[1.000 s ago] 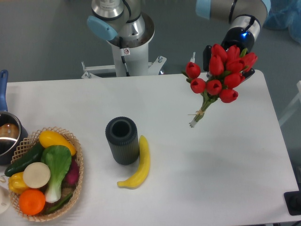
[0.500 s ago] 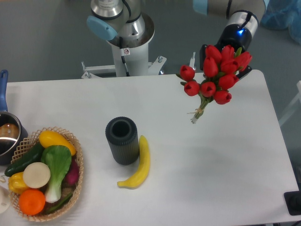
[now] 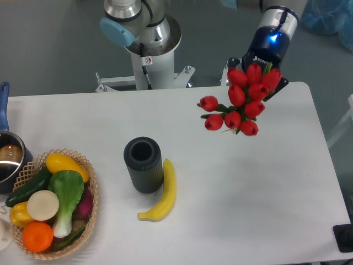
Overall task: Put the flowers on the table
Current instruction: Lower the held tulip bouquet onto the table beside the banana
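Observation:
The flowers [image 3: 241,100], a bunch of red tulip buds with green stems, hang in the air above the right back part of the white table [image 3: 259,187]. My gripper [image 3: 256,69] is above and behind the buds and holds the bunch. The buds hide the fingers and most of the stems. The bunch points toward the camera, so the tied stem ends do not show.
A dark ribbed cylinder vase [image 3: 143,164] stands mid-table with a banana [image 3: 163,192] beside it on the right. A wicker basket [image 3: 77,243] of vegetables and fruit sits front left. A pot [image 3: 8,157] is at the left edge. The robot base [image 3: 146,49] stands behind the table.
The gripper has moved left and a little toward the front with the flowers. The bunch has tilted, so the stems that pointed down-left are now hidden behind the buds.

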{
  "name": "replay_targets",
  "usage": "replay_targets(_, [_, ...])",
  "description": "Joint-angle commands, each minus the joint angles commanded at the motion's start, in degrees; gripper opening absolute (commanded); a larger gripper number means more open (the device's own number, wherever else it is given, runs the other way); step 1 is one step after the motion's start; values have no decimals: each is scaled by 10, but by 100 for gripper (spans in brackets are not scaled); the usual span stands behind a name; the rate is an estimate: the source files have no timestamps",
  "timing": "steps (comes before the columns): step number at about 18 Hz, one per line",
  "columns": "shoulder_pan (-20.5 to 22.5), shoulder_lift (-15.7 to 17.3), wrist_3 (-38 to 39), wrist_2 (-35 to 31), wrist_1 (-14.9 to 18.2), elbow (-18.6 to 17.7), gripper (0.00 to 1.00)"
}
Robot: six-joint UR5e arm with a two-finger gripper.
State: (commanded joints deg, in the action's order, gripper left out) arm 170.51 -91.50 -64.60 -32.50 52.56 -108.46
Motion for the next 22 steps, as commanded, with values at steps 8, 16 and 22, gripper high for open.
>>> replay_targets(8, [-23, -7, -1, -169, -1, 4, 34])
replay_targets(16, [-103, -146, -4, -218, -3, 75, 34])
replay_targets(22, [-143, -235, -4, -301, -4, 146, 34])
